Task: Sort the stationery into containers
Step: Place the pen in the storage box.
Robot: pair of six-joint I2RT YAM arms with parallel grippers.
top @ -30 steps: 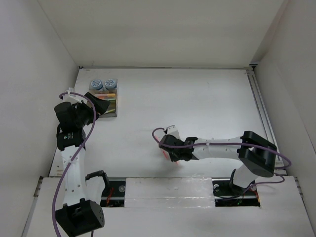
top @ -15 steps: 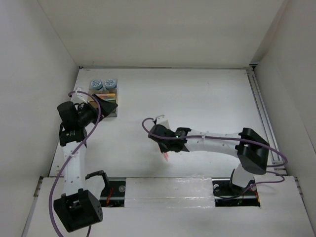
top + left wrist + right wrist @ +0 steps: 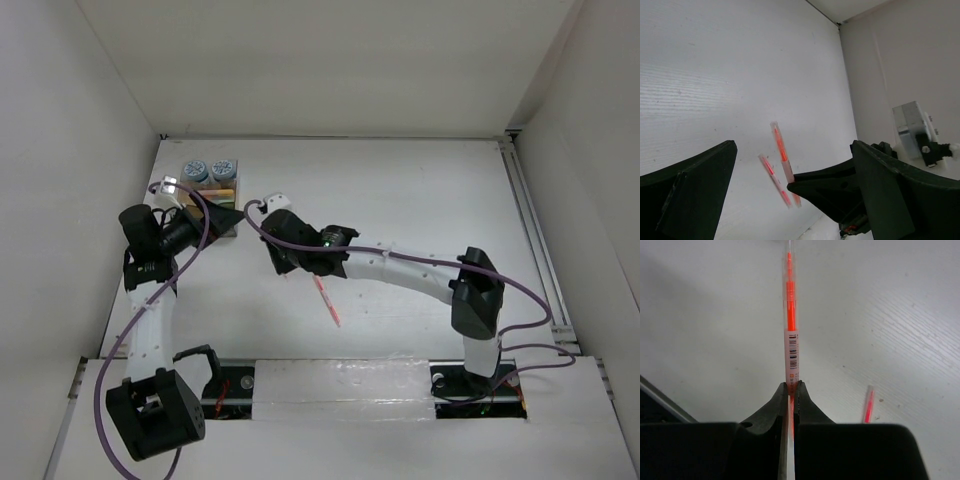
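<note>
Pink-red pen (image 3: 791, 347) is clamped in right gripper (image 3: 791, 386). The fingers are pinched tight partway along it, right below the barcode label. The pen sticks straight out from the fingertips, with a clear barrel and an orange-red core. In the top view it slants down toward the near side, over the white surface (image 3: 420, 190), left of centre. Cannot tell if its far tip touches the surface.

A second short pink-red stick (image 3: 868, 405) shows on the surface just beside the held pen. Too small to tell if it is a pen or a cap.

Wooden organiser tray (image 3: 232, 229) sits at the far left of the surface. Two blue-and-white cylinders (image 3: 195, 170) stand side by side at its far end. Orange and pale yellow pens (image 3: 221, 193) lie in the tray just nearer than those, but the exact compartment is not clear.

Left gripper (image 3: 222, 212) hangs over the tray's near part and hides some of it. Its fingers are spread wide with nothing between them. The left wrist view looks out between both dark fingers (image 3: 690, 195) at the held pen and the right arm. The right arm reaches across, with its wrist near the tray's right side, not touching it.
</note>
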